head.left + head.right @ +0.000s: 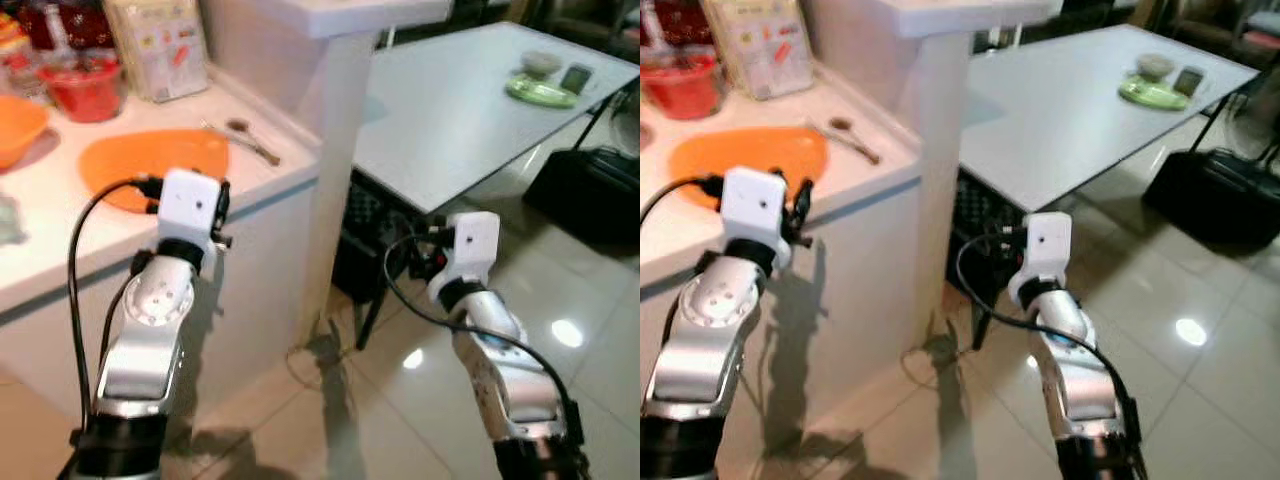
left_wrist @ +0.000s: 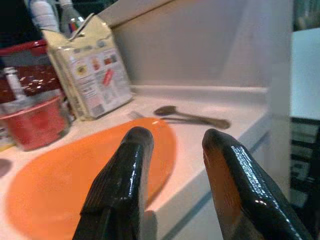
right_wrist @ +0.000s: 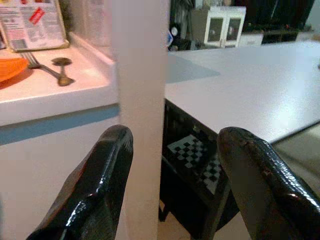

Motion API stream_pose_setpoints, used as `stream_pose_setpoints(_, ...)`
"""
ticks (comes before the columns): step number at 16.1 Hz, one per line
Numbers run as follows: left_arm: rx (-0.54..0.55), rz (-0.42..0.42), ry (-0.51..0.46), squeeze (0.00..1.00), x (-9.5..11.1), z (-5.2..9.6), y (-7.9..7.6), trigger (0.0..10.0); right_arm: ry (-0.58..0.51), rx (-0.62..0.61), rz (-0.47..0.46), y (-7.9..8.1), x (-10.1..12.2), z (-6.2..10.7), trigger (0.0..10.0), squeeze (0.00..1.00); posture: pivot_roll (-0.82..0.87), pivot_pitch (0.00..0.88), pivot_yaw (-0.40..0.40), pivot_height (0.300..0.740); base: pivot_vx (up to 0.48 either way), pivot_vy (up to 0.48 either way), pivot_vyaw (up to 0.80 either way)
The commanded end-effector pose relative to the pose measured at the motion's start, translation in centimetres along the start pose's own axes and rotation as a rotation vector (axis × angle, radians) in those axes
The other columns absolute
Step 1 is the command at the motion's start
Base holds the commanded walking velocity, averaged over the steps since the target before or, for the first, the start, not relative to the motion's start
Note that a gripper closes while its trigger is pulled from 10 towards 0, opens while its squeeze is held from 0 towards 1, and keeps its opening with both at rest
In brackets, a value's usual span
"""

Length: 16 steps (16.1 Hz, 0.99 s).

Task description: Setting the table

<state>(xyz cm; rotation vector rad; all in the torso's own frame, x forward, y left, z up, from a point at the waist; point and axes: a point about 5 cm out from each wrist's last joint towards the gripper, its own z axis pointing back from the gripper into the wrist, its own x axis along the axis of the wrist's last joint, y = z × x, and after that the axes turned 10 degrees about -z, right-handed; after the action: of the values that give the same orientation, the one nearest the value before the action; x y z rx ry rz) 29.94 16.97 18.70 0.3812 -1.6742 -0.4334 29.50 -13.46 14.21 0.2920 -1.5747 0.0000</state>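
My left gripper (image 2: 172, 145) hung wide open short of the orange plate (image 1: 150, 160) on the worktop (image 1: 60, 235) | plate judged light, stiff, slick; take its near rim | right gripper (image 3: 175, 145) wide, idle by the pillar (image 3: 137, 100).

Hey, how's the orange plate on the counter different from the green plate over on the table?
The orange plate lies bare on the white counter, beside a spoon, close to the left gripper. The green plate lies far off on the table, with a small bowl on it. Both lie flat.
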Motion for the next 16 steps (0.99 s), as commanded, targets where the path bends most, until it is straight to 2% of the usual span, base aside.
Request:
stream_pose_setpoints(1, -0.017, -0.012, -0.028, 0.0, 0.7, -0.1, -0.8, 10.0, -0.019, 0.003, 0.044, -0.2, 0.6, 0.0, 10.0, 0.0, 0.0, 0.0, -0.044, 0.74, 0.0, -0.48, 0.0)
stream_pose_setpoints(11, 0.01, -0.015, -0.021, 0.0, 0.7, -0.2, -0.8, 10.0, -0.047, 0.08, 0.091, 0.4, 2.5, -1.1, 10.0, 0.0, 0.0, 0.0, -0.049, 0.74, 0.0, -0.48, 0.79)
stream_pose_setpoints(13, 0.081, 0.063, 0.021, 0.0, 0.3, -0.2, -0.3, 10.0, -0.018, 0.099, 0.088, 0.5, 2.4, -1.3, 10.0, 0.0, 0.0, 0.0, -0.051, 0.74, 0.0, 0.0, 0.8)
stream_pose_setpoints(14, 0.093, 0.065, 0.03, 0.0, 0.3, -0.3, -0.3, 10.0, -0.006, 0.096, 0.065, 0.5, 2.3, -1.3, 10.0, 0.0, 0.0, 0.0, -0.054, 0.74, 0.0, 0.0, 0.8)
stream_pose_setpoints(16, 0.08, 0.07, 0.035, 0.0, 0.1, -0.3, -0.3, 10.0, 0.031, 0.099, 0.013, 0.6, 1.8, -1.3, 10.0, 0.0, 0.0, 0.0, -0.054, 0.74, 0.0, 0.0, 0.0)
